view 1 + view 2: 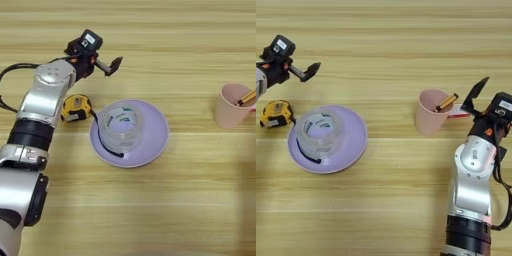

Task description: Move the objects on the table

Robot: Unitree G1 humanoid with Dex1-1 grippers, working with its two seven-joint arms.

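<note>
Tape roll [120,126] sits on a lilac plate [152,145], measure [76,107] just beside its left rim, pink cup [431,112] with pencil [446,102] well apart to the right. Left tool [107,66] hovers spread over bare counter [150,45], beyond the measure. Right tool [472,102], spread, flanks the cup; I judge it should close squarely on the wall, avoiding the pencil

We count one clear tape roll [120,129], one lilac plate [152,132], one yellow-and-black tape measure [76,108], one pink cup [431,117] holding one pencil [446,102], all on one wooden counter [150,210], plus two robot arms.
</note>
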